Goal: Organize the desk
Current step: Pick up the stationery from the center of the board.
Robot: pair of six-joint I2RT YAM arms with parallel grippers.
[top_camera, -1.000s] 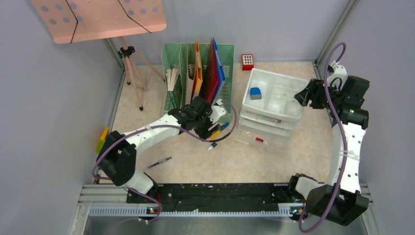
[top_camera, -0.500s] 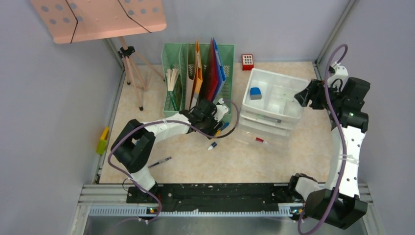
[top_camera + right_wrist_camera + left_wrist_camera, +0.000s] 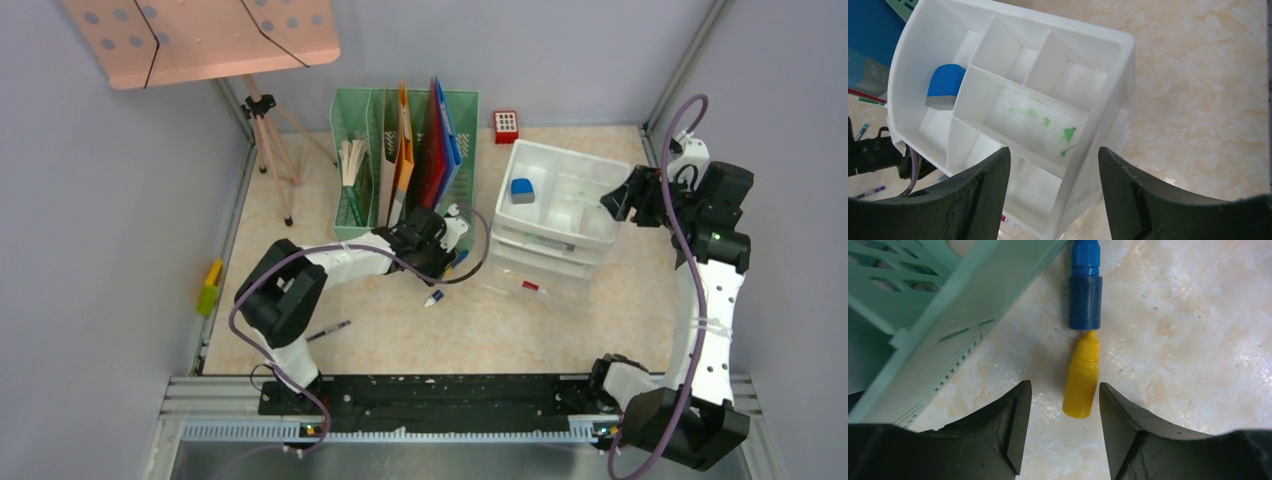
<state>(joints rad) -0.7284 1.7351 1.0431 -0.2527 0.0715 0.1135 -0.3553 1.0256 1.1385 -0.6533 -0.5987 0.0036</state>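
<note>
- Now the left claw (image 3: 1064,386) is hanging beside the green file rack (image 3: 948,315), jaws apart either side of a yellow bottle (image 3: 1081,385).
- Over the white tray (image 3: 1048,25) right of the rack, the right claw (image 3: 1053,151) is hovering, jaws apart.
- Beneath the rack, the bench (image 3: 560,330) is lying flat.

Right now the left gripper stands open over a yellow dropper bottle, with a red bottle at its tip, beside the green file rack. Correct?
One thing is wrong: a blue bottle, not a red one, lies at the tip, as the left wrist view shows. The left gripper does stand open over the yellow dropper bottle, beside the green file rack.
</note>
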